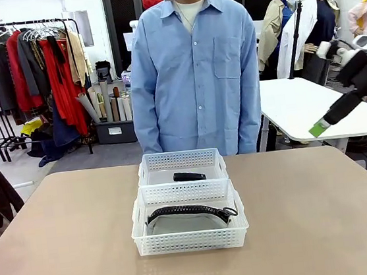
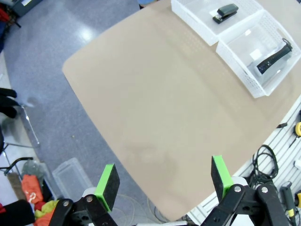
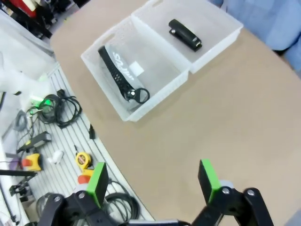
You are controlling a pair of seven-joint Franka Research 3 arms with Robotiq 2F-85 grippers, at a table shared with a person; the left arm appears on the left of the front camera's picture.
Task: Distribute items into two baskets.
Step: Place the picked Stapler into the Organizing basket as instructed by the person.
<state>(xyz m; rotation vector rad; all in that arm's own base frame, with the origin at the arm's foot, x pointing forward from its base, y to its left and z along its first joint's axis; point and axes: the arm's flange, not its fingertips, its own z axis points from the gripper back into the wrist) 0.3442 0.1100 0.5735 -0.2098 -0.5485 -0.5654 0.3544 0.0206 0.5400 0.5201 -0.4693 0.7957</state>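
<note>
Two white lattice baskets stand end to end in the middle of the tan table. The far basket (image 1: 154,171) holds a small black stapler (image 1: 188,176). In the bigger near basket (image 1: 141,232) lies the light-grey pouch (image 1: 188,222) with its black zipper edge up. My right gripper (image 1: 320,128) hangs high at the right, well away from the baskets. Seen from its wrist, the right gripper (image 3: 153,181) is open and empty, with the stapler (image 3: 185,34) and pouch (image 3: 124,75) off ahead. My left gripper (image 2: 163,181) is open and empty too, high over the table's edge, with the stapler (image 2: 225,12) and pouch (image 2: 273,59) far off.
A person in a blue shirt (image 1: 194,76) stands at the far side, hands out of sight. A white table (image 1: 312,106) is at the right and a clothes rack (image 1: 30,69) at the back left. Cables and tools (image 3: 61,141) lie on a slatted shelf beside the table.
</note>
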